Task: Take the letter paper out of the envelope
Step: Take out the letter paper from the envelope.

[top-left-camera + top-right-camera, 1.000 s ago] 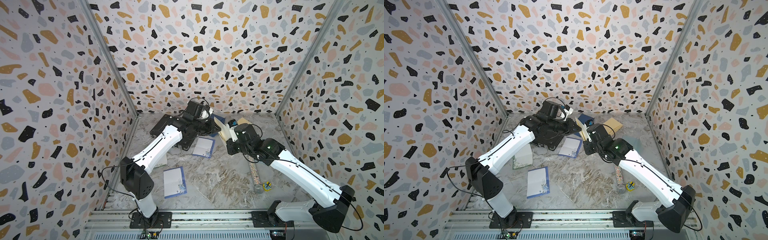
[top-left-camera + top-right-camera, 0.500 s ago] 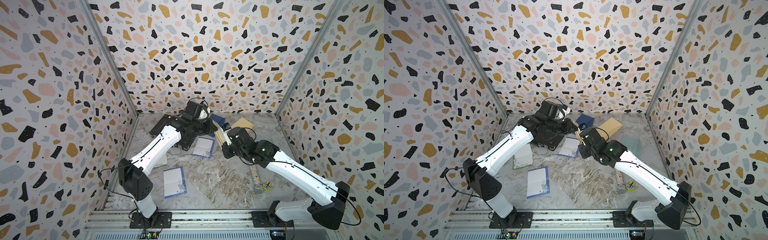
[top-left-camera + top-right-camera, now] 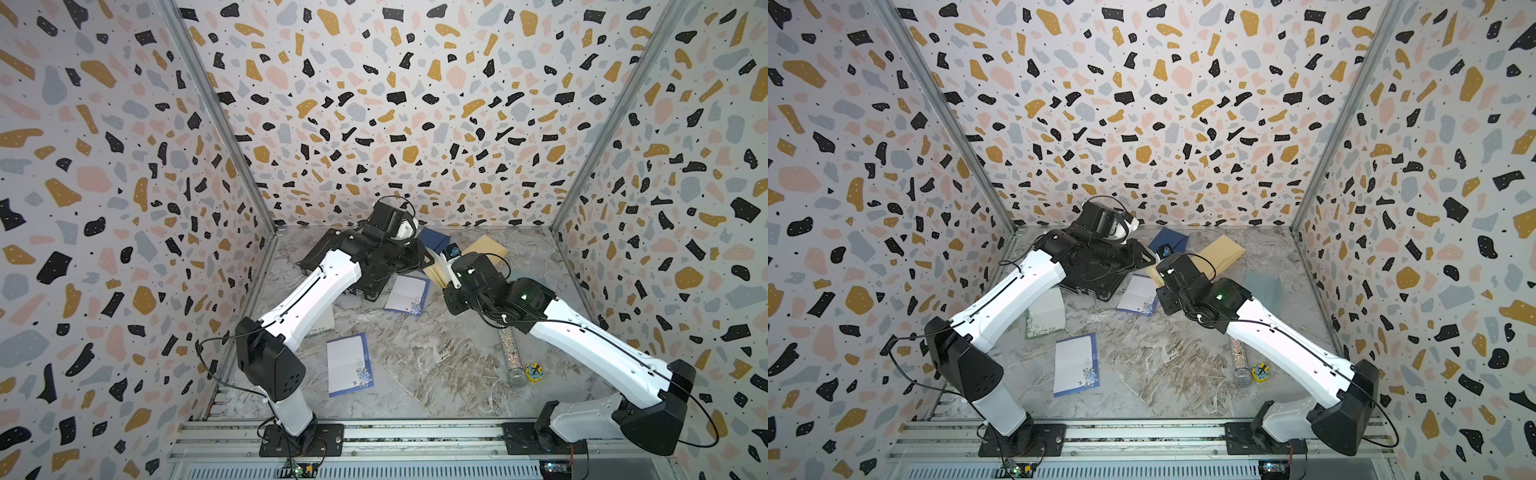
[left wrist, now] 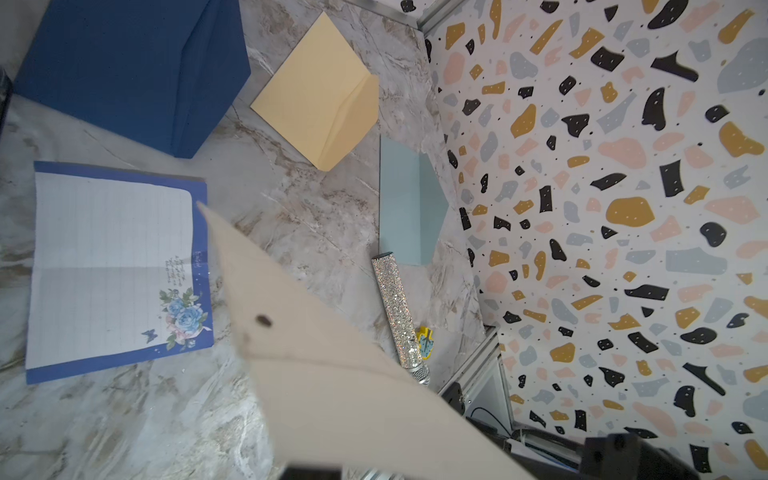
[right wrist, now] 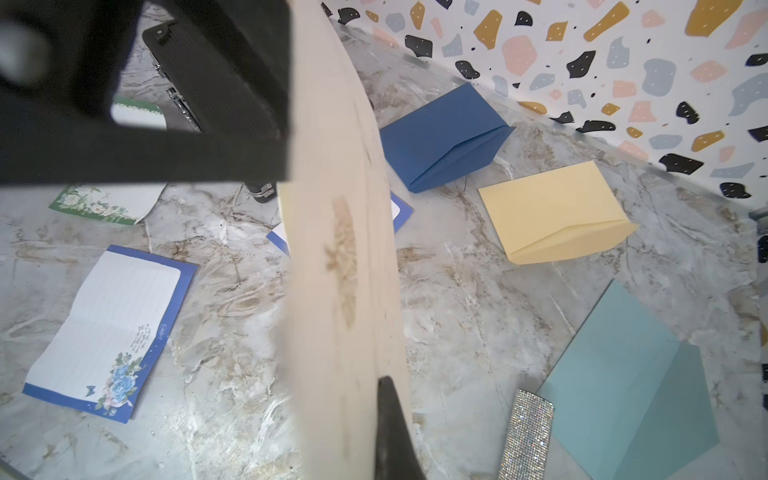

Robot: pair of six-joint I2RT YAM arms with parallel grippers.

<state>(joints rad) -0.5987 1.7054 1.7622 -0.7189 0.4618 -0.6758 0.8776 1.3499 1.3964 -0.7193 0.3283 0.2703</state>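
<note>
A beige envelope (image 5: 345, 270) hangs upright between both arms, with a faint brown print on its face. In the left wrist view its pointed flap (image 4: 257, 299) carries a dark dot. My right gripper (image 5: 365, 399) is shut on its lower end, one black finger (image 5: 390, 428) lying against it. The left gripper (image 5: 232, 104) presses against the upper end, but the sheet hides its jaws. In both top views the envelope (image 3: 436, 270) (image 3: 1152, 272) stands between the left gripper (image 3: 426, 255) and the right gripper (image 3: 448, 272). Its letter paper is hidden.
Blue (image 3: 434, 239), yellow (image 3: 486, 247) and teal (image 3: 1262, 286) envelopes lie at the back right. Two blue-bordered sheets (image 3: 407, 291) (image 3: 348, 363) and a green-bordered one (image 3: 1044, 318) lie on the floor. A black case (image 3: 353, 257) sits under the left arm. A glitter microphone (image 3: 511, 353) lies right.
My right gripper has carried the beige envelope a little leftward, closer to the left gripper. The left arm has stayed almost in place.
</note>
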